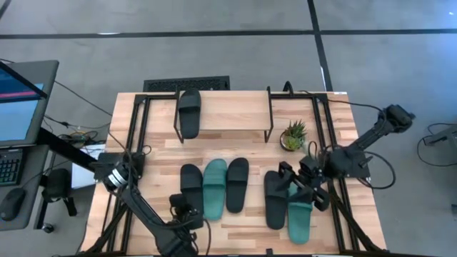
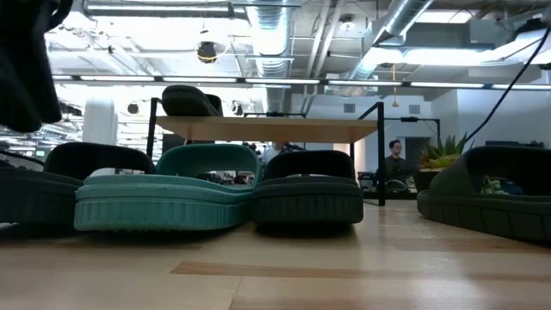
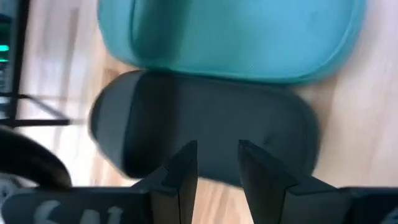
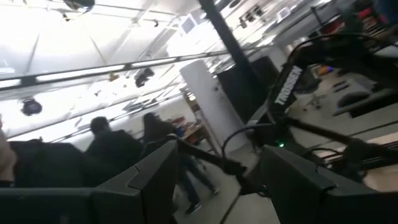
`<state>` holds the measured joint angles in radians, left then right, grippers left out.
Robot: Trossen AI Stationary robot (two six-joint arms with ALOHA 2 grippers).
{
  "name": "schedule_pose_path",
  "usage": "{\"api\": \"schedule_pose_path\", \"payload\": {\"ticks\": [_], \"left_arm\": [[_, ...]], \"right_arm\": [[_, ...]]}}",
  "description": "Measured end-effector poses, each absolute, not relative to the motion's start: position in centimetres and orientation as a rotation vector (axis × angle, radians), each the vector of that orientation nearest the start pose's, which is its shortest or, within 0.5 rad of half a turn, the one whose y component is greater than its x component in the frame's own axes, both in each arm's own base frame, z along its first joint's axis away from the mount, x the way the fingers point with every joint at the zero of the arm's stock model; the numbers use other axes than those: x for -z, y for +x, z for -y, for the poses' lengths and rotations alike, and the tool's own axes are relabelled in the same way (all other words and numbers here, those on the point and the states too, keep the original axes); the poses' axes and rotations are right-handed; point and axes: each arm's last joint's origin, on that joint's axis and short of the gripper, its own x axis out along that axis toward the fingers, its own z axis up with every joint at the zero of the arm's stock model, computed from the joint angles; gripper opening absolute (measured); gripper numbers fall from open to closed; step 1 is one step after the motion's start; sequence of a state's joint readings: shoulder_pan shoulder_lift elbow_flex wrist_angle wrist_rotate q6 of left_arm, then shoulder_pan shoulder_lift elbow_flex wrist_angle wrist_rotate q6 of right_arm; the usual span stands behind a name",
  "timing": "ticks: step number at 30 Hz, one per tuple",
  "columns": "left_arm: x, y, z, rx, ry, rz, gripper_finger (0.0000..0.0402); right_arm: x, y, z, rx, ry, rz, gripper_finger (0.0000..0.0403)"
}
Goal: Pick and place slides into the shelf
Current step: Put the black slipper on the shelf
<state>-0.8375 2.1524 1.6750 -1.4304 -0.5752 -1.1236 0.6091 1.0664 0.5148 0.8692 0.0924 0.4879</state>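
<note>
One black slide [image 1: 189, 111] lies on the left end of the shelf's plank top [image 1: 232, 114]; it also shows in the low view [image 2: 189, 101]. Side by side on the table lie a black slide [image 1: 191, 182], a teal slide [image 1: 214, 187] and a black slide [image 1: 237, 184]. To their right lie a black slide [image 1: 275, 200] and a teal slide [image 1: 300, 218]. My left gripper [image 3: 217, 168] is open just above the near end of the leftmost black slide [image 3: 205, 124]. My right gripper [image 4: 217, 180] is open and empty, over the right pair [image 1: 291, 178].
A small potted plant [image 1: 293, 135] stands by the shelf's right leg. Black frame rails [image 1: 132, 135] run along both table sides. A monitor and keyboard [image 1: 18, 107] stand off the table's left. People [image 2: 396, 159] show in the room beyond.
</note>
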Motion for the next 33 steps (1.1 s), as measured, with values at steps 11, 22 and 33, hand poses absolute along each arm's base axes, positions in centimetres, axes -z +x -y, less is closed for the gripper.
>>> {"api": "schedule_pose_path", "payload": {"ticks": [11, 22, 33], "left_arm": [[-18.9, 27.1, 25.6, -0.682, 0.407, -1.204, 0.0104], [-16.9, 28.1, 22.7, -0.825, 0.319, -1.302, 0.0104], [-16.1, 28.8, 21.1, -0.863, 0.284, -1.364, 0.0104]], "right_arm": [[-28.8, 17.4, -13.9, -0.466, 0.579, 0.203, 0.0214], [-29.0, 16.1, -15.4, -0.555, 0.545, 0.205, 0.0214], [-29.0, 15.8, -15.6, -0.585, 0.528, 0.204, 0.0214]]}}
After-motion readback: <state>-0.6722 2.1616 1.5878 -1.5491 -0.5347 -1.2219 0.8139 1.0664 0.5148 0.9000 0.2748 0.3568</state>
